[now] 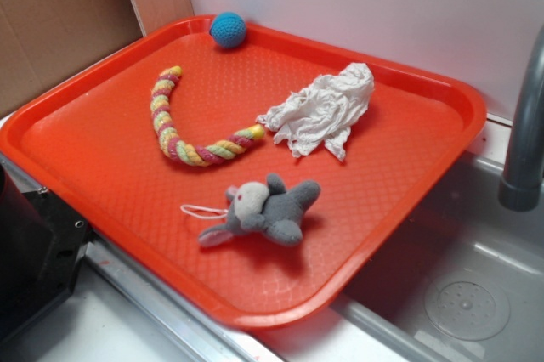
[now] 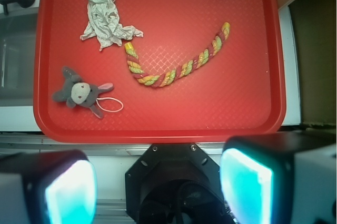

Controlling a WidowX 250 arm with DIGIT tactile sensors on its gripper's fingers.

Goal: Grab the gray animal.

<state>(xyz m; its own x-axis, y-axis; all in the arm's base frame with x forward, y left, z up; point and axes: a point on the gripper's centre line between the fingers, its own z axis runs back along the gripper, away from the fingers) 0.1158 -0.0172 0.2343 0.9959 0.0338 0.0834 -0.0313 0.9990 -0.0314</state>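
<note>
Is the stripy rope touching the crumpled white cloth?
Touching. In the wrist view the rope's yellow end sits right against the cloth's lower edge, with no red tray between.

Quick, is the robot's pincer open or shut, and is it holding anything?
Pincer: open, holding nothing; the gray animal lies untouched on the tray.

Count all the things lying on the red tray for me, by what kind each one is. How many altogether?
Gray animal: 1
Braided rope: 1
White cloth: 1
Blue ball: 1
Total on the red tray: 4
</note>
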